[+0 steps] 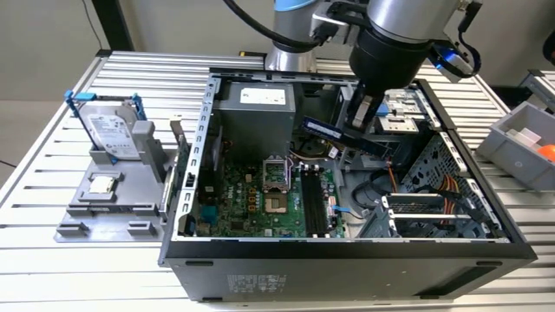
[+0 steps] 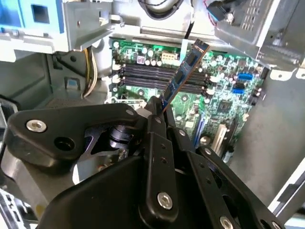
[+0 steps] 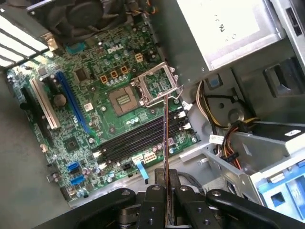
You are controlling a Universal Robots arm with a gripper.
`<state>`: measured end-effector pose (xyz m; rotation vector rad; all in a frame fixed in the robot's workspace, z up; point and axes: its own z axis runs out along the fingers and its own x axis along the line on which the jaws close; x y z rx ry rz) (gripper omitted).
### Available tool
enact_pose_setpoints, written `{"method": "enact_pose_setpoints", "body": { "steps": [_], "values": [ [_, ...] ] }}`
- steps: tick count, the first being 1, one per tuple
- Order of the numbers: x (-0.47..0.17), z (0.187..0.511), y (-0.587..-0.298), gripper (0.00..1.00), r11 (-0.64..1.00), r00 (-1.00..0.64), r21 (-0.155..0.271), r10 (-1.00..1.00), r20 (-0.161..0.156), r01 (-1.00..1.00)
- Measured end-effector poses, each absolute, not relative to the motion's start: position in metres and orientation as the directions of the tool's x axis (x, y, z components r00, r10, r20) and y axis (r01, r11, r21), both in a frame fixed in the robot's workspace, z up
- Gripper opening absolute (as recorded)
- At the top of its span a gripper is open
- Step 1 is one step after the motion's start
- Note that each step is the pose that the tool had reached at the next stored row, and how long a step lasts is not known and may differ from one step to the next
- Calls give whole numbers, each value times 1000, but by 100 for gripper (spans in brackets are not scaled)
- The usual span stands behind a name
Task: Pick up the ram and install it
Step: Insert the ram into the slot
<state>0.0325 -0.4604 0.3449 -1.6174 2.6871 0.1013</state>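
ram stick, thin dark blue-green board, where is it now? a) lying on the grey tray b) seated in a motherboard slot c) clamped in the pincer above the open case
c: the thin dark blue-green ram stick is clamped in the black pincer, up above the long black motherboard slots.

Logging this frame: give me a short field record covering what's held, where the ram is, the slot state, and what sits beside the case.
held: ram, clamped in the jaws of the gripper
ram position: tilted in the air above the open computer case, not seated
memory slots: black, no stick in them
outside case: hard drive on a grey stand, at the exterior view's left
task state: ram picked up, not installed
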Motion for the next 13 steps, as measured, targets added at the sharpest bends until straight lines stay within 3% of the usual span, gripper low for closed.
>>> {"method": "enact_pose_setpoints", "body": {
  "steps": [13],
  "values": [
    [29,342,-460,0,659,-661,54,-750,-36,-750]
  ]
}}
